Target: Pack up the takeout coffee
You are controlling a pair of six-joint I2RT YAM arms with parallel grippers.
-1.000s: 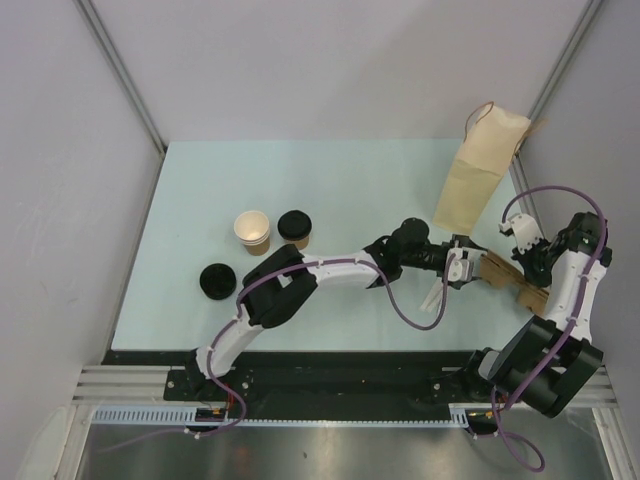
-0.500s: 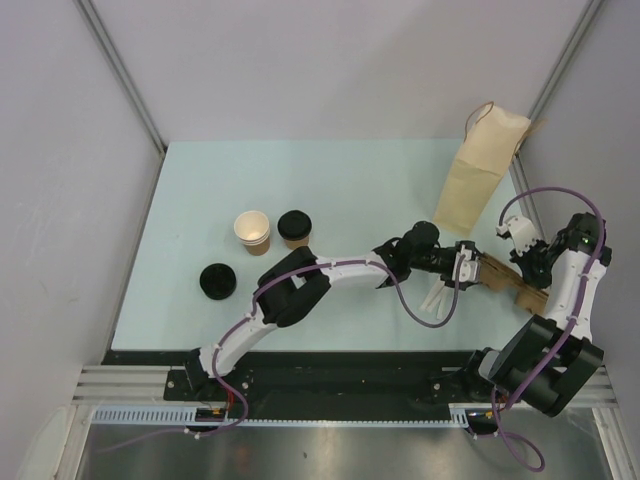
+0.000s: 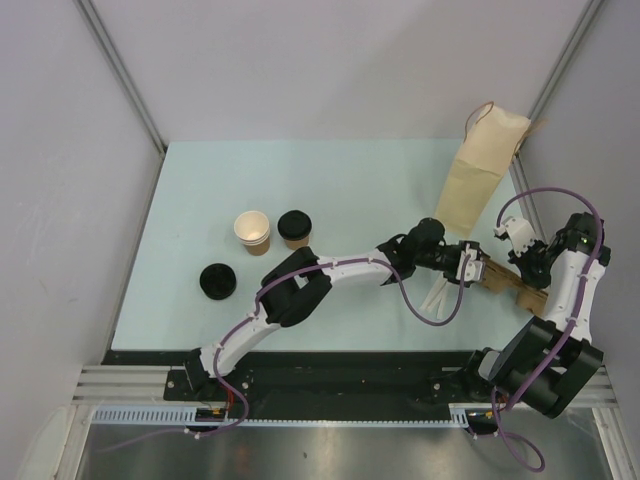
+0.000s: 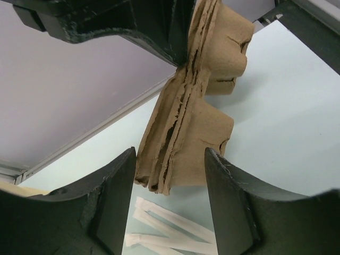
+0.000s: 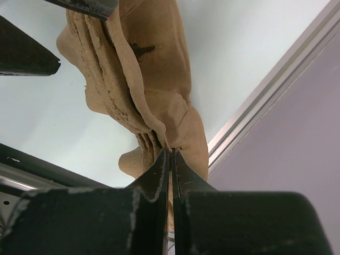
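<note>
The takeout coffee stands at the table's left: a lidded kraft cup [image 3: 294, 228], an open cup [image 3: 253, 231] beside it, and a black lid [image 3: 217, 281] nearer me; whether a cup is under that lid I cannot tell. Neither gripper is near them. At the right, my right gripper [image 5: 171, 153] is shut on one edge of a stack of brown pulp cup trays [image 5: 138, 64] and holds it up on edge. My left gripper [image 4: 170, 178] is open, and its jaws straddle the other end of the tray stack [image 4: 186, 138]. Its left finger [image 4: 114, 196] is nearly against the stack.
The tall tan paper bag [image 3: 480, 170] stands upright at the back right, just beyond the trays. Several paper-wrapped straws [image 4: 170, 228] lie on the table under the left gripper. The table's right rail [image 5: 265, 90] runs close beside the tray stack.
My left gripper has moved down a little at the tray stack, and its jaws have narrowed around the stack's end. The right gripper and the cups have not moved.
</note>
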